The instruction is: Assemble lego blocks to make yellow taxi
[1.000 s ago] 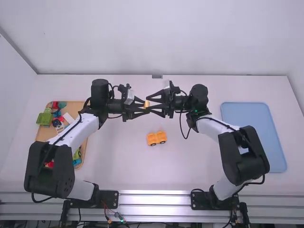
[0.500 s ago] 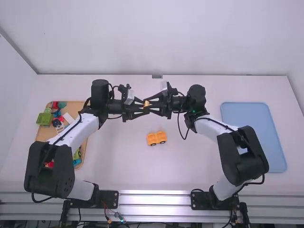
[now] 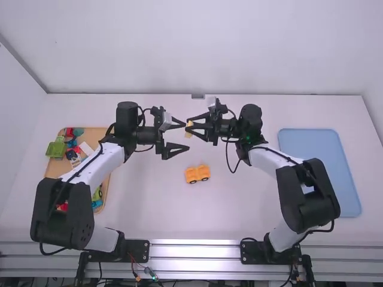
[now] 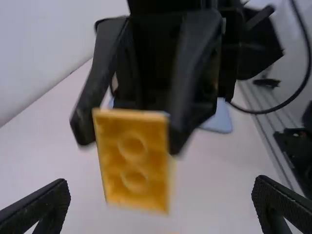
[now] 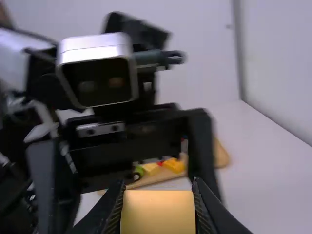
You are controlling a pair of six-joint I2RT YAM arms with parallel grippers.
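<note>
left gripper (image 3: 186, 136), jaws wide apart; right gripper (image 3: 188, 125), jaws clamped on a yellow block (image 4: 115, 163) with round hollows.

High up behind the left arm (image 3: 99, 164) and right arm (image 3: 269, 159), we look forward and down across the white table (image 3: 239, 209). From the left wrist we face the right gripper (image 3: 187, 125) close up, the blue tray (image 3: 317, 167) beyond; from the right wrist, the nearby left gripper (image 3: 186, 136) and wooden tray (image 3: 94, 134). Both wrist views share the yellow block (image 4: 131, 161).
</note>
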